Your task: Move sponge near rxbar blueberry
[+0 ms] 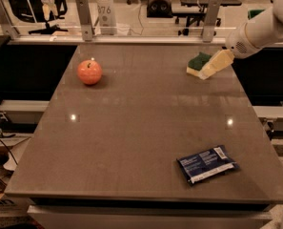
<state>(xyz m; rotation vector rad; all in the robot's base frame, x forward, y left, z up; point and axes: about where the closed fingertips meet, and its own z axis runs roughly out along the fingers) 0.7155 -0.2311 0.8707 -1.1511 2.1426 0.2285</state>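
Observation:
The sponge (196, 62), dark green on top with a pale yellow base, lies at the far right of the table (131, 128). My gripper (208, 70) comes in from the upper right on a white arm and sits right against the sponge's right side, low over the table. The rxbar blueberry (207, 163), a flat dark navy wrapper with white print and a barcode patch, lies near the front right edge, well away from the sponge.
A red-orange apple (89, 72) sits at the far left of the table. A rail with metal posts (84, 18) runs along the table's back edge. Office chairs and desks stand behind it.

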